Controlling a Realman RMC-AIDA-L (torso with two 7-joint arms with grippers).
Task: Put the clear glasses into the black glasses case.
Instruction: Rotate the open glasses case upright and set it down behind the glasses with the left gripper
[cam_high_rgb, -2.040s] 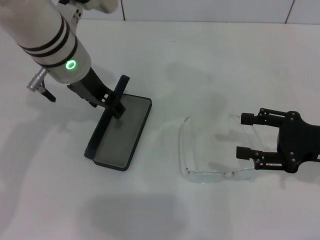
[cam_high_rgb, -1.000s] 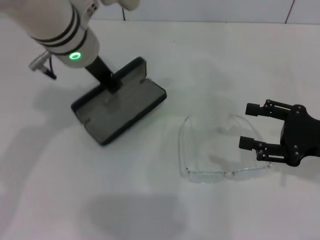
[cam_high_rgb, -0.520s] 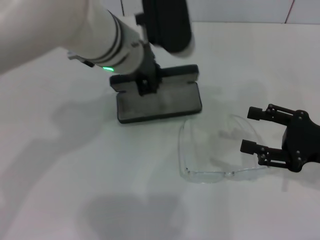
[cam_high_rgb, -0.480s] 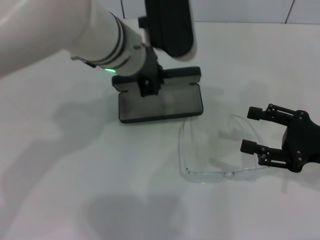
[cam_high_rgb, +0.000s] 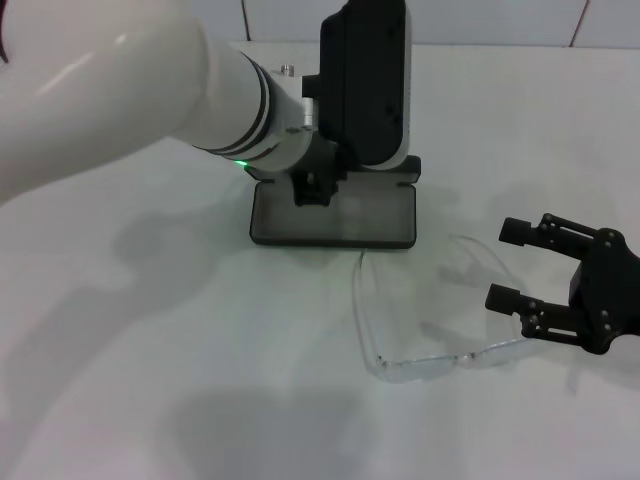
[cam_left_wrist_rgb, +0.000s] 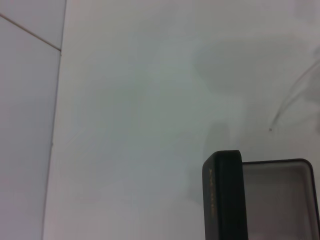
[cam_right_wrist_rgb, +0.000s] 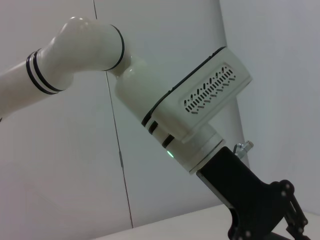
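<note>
Black glasses case (cam_high_rgb: 333, 213) open, grey lining up, centre tabletop (cam_high_rgb: 150, 380); left gripper (cam_high_rgb: 315, 186) clamped on its far rim. Clear glasses (cam_high_rgb: 420, 350) near-right of case. Right gripper (cam_high_rgb: 512, 265) apart beside them.

Right wrist view: left arm (cam_right_wrist_rgb: 150, 95) fills the picture, white, with two black bands on the upper segment and a vented white housing. Small green light (cam_right_wrist_rgb: 170, 153) lit on the wrist collar. Below it, black left gripper (cam_right_wrist_rgb: 260, 212) mount and linkage; fingertips out of view. White table (cam_right_wrist_rgb: 200, 222) edge and pale wall (cam_right_wrist_rgb: 60, 170) behind.
</note>
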